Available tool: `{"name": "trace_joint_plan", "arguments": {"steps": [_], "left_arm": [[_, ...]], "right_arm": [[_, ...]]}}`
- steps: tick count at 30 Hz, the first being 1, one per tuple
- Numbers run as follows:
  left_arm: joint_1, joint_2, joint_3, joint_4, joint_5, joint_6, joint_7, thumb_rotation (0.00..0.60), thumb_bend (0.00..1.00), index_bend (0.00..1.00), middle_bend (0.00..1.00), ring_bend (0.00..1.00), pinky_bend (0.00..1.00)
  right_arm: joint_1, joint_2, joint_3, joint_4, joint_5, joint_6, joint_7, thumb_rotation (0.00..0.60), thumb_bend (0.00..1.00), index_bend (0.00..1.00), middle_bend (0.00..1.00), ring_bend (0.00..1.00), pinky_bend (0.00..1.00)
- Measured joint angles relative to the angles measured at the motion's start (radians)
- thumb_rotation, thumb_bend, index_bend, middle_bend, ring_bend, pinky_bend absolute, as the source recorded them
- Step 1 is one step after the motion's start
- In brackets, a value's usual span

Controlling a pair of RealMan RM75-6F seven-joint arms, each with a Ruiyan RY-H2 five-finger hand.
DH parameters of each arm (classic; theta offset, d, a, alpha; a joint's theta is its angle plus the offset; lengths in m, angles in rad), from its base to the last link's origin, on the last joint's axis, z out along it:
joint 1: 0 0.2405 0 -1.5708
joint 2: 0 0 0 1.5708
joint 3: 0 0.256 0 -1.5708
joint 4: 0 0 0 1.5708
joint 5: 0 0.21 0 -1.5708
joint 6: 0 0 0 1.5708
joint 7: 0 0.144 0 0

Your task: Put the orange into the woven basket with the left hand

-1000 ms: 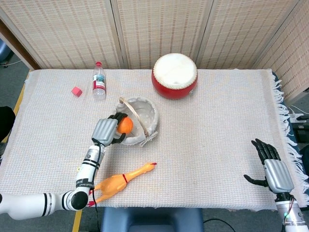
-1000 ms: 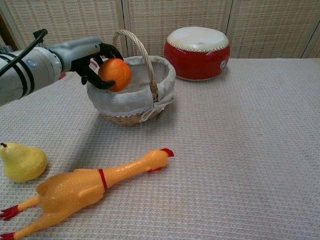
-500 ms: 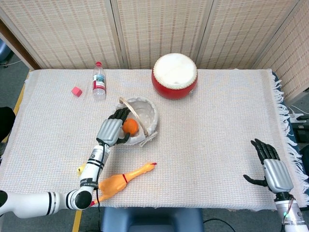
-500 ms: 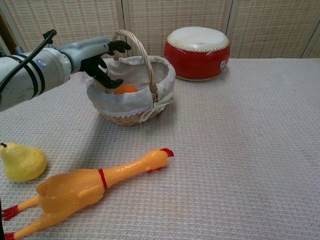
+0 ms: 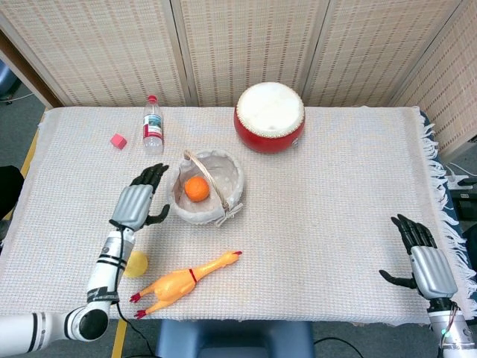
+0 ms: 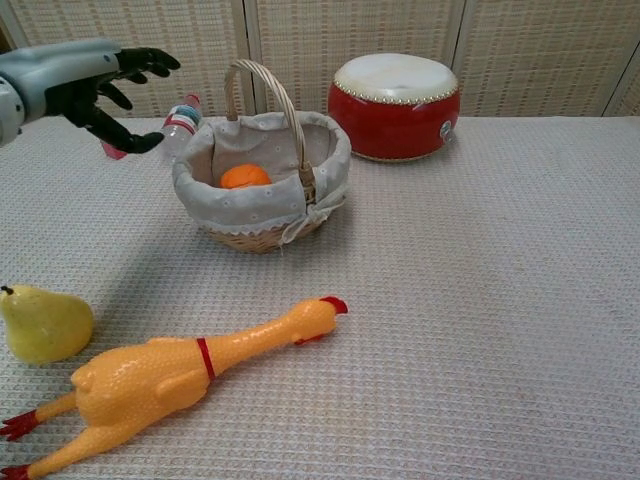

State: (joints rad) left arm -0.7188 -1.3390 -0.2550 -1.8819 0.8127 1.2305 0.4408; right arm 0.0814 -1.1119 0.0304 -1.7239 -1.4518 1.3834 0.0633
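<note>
- Woven cloth covers your counter (image 5: 313, 224) from edge to edge, and everything sits on it.
- Behind the basket stands the red drum (image 5: 270, 117), untouched.
- Your woven basket (image 5: 227, 168) now holds the orange (image 5: 196, 188); a second ago your left hand still gripped it at the rim, so the drop is made and the task looks done.
- Near the front edge lies the rubber chicken (image 6: 160, 375), with the yellow pear (image 6: 42, 324) just beside it.
- Your left hand (image 5: 136, 203) has pulled back to the basket's left, fingers spread and holding nothing.
- Your right hand (image 5: 423, 261) rests near the far right edge, fingers apart, also empty.
- Beyond your left hand, the water bottle (image 5: 152, 124) and a small pink block (image 5: 118, 141) keep their places.
</note>
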Motion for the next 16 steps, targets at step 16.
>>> {"name": "trace_joint_plan", "arguments": {"steps": [16], "left_arm": [[0.416, 0.194, 0.305, 0.082, 0.565, 0.328, -0.272, 0.600, 0.40, 0.00, 0.00, 0.00, 0.13]], "right_arm": [[-0.005, -0.027, -0.011, 0.001, -0.036, 0.024, -0.089, 0.600, 0.03, 0.00, 0.00, 0.00, 0.00]]}}
